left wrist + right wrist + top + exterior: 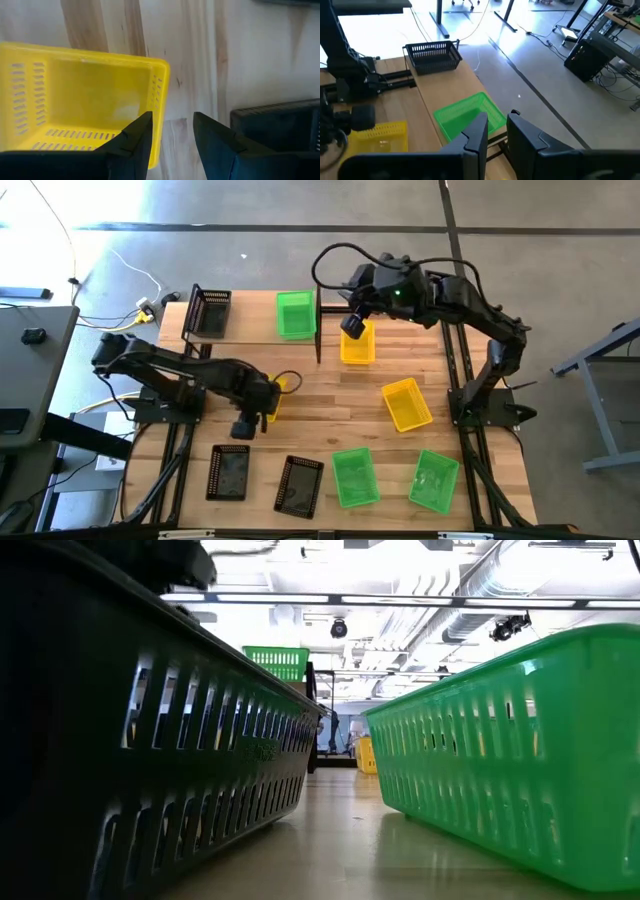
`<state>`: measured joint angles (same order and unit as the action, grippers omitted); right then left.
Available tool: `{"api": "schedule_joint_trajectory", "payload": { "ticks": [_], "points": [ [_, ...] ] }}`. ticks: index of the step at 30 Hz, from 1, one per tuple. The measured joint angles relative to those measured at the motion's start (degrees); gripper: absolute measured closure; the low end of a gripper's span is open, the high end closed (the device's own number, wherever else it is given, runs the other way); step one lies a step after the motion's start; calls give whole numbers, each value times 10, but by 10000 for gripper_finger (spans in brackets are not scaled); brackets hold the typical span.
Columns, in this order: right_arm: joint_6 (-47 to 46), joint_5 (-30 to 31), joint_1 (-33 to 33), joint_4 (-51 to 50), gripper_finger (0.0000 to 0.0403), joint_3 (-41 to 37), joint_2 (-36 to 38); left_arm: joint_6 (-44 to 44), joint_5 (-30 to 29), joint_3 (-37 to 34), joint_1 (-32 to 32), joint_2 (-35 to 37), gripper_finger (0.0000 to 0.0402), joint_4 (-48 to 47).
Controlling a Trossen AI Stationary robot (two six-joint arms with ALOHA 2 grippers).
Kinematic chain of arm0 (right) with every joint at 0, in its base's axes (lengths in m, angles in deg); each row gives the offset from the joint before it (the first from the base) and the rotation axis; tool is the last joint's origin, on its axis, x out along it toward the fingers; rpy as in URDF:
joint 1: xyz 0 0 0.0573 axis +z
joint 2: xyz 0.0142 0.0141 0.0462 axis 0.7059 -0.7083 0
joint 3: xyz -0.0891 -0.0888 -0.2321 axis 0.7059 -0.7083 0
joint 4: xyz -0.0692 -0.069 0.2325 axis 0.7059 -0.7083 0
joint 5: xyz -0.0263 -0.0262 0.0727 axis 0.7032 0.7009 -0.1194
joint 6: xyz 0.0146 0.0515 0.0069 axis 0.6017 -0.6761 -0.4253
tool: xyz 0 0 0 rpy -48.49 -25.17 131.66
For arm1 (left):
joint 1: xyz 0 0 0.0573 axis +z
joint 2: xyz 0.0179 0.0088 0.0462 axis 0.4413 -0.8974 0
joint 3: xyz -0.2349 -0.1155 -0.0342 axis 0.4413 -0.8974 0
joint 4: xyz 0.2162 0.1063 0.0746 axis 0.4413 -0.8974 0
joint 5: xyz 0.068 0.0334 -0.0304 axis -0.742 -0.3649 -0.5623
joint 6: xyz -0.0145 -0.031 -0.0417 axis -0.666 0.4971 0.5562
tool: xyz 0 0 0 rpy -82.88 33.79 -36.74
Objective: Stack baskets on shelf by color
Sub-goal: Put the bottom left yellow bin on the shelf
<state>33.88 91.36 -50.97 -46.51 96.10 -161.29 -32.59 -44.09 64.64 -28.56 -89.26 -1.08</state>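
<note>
The shelf (250,315) sits along the far edge of the desk (330,395), toward twelve o'clock. On it a black basket (210,313) stands at the eleven o'clock end and a green basket (295,314) beside it nearer the middle; both look empty. At the shelf's one o'clock end a yellow basket (357,345) is under the right gripper (352,325); its fingers (475,137) stand a little apart, and I cannot tell whether they are grasping anything.

The left gripper (245,425) hangs at about nine o'clock, just beside another yellow basket (80,100). Its fingers (135,137) are released, one over the basket's rim and one outside it, with desk showing between them. That basket is empty.

A third yellow basket (407,404) lies tilted at three o'clock. Along the near edge, from seven to five o'clock, lie two black baskets (229,472) (300,485) and two green ones (354,477) (433,480). The green one at five o'clock seems to show something pale inside, too small to make out.
</note>
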Motion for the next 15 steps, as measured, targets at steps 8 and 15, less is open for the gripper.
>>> {"api": "schedule_joint_trajectory", "payload": {
  "ticks": [8,15],
  "points": [
    [0,-2,0,-40,345,-3,-1,14,0,0,0,-69,270,2],
    [0,-2,0,-60,345,-3,-1,28,-33,0,0,-93,270,2]
  ]
}}
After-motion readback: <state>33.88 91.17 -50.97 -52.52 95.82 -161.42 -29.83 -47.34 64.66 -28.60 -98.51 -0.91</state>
